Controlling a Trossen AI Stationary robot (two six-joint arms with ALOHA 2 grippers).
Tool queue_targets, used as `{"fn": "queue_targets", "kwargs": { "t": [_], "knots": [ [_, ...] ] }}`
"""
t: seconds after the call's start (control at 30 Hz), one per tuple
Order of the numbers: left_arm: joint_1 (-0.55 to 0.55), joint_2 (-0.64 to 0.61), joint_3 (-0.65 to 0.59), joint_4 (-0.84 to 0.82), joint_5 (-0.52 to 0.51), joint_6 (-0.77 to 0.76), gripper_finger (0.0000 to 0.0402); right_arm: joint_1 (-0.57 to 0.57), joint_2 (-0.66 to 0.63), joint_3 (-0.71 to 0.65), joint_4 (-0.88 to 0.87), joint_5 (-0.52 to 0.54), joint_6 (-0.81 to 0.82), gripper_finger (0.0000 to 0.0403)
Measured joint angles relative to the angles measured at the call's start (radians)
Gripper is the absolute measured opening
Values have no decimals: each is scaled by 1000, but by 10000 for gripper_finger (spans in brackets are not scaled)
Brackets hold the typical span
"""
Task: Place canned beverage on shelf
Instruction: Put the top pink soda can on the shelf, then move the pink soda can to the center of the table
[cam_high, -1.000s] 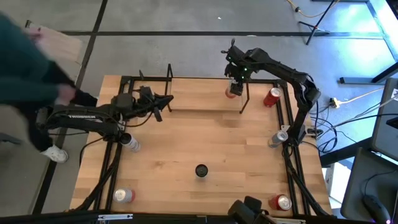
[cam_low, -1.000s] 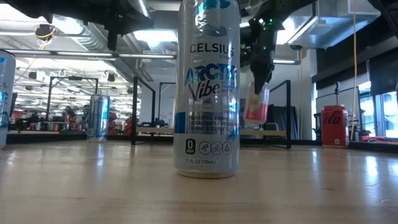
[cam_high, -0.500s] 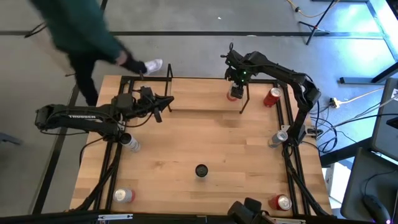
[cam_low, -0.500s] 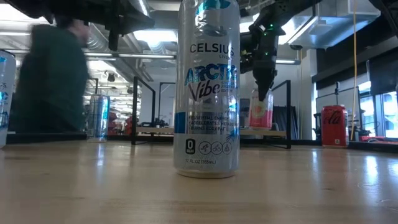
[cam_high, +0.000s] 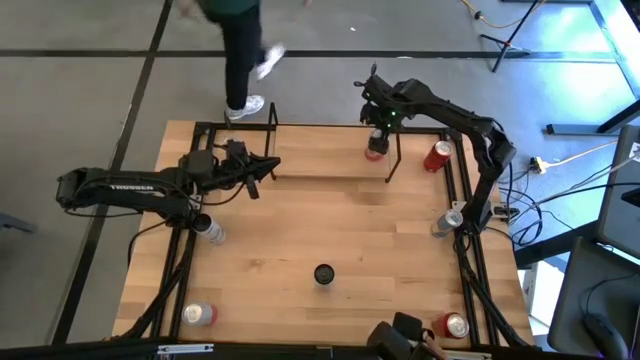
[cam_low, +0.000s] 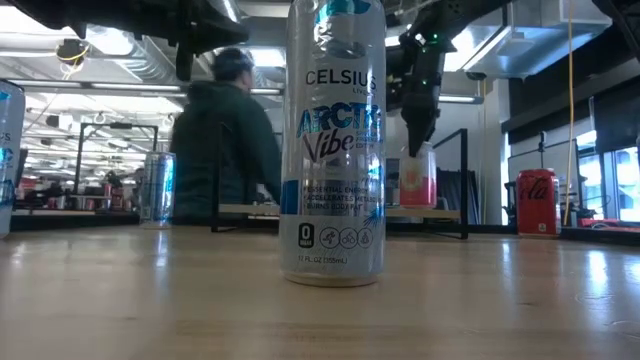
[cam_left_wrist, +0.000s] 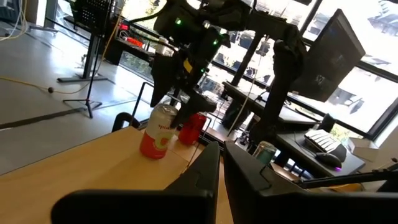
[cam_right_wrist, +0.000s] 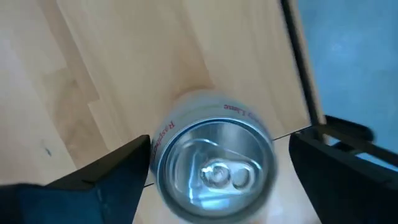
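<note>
A pink canned beverage (cam_high: 375, 150) stands upright on its base on the right end of the shelf (cam_high: 320, 160), a light plank between black wire frames at the table's far side. It also shows in the low view (cam_low: 417, 180) and the right wrist view (cam_right_wrist: 211, 162). My right gripper (cam_right_wrist: 217, 174) is open, pointing down over the can, its fingers on either side of the can's top. My left gripper (cam_high: 262, 165) is shut and empty, level, at the shelf's left end.
A tall white Celsius can (cam_high: 323, 273) stands at the table's middle front. A red can (cam_high: 437, 156) and a silver can (cam_high: 447, 222) stand at the right edge, another silver can (cam_high: 210, 230) at the left, two cans near the front corners. A person (cam_high: 240, 50) walks behind the far edge.
My right gripper has let go of the pink can, which hung tilted above the shelf and now stands upright on the plank. The gripper has stayed at about the same height. A person has walked along the table's far side from left toward the middle.
</note>
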Motion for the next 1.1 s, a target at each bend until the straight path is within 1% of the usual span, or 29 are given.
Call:
{"fn": "queue_targets", "kwargs": {
  "t": [0.13,0.3,0.4,0.5,0.6,0.7,0.8,0.9,1.0,1.1],
  "knots": [
    [0,0,0,-2,4,0,37,-1,-4,67,-26,-2,-3,368],
    [2,0,0,-16,6,2,87,0,-4,84,-29,-20,-2,368],
    [2,0,0,-22,41,1,112,8,-4,88,-36,-23,23,368],
    [2,0,0,-22,87,2,129,36,-3,136,-62,-31,33,369],
    [2,0,0,-23,120,2,145,89,-3,219,-71,-70,76,369],
    [4,0,0,-27,161,-11,167,155,-3,306,-65,-144,131,369],
    [4,1,31,-27,214,-41,195,235,-5,354,-14,-208,189,369],
    [4,0,77,-30,266,-4,224,326,-5,360,34,-241,219,369],
    [3,4,129,-125,292,72,242,417,-5,350,65,-243,236,369],
    [-12,6,164,-233,291,114,247,506,-3,324,93,-242,287,369]
  ]
}}
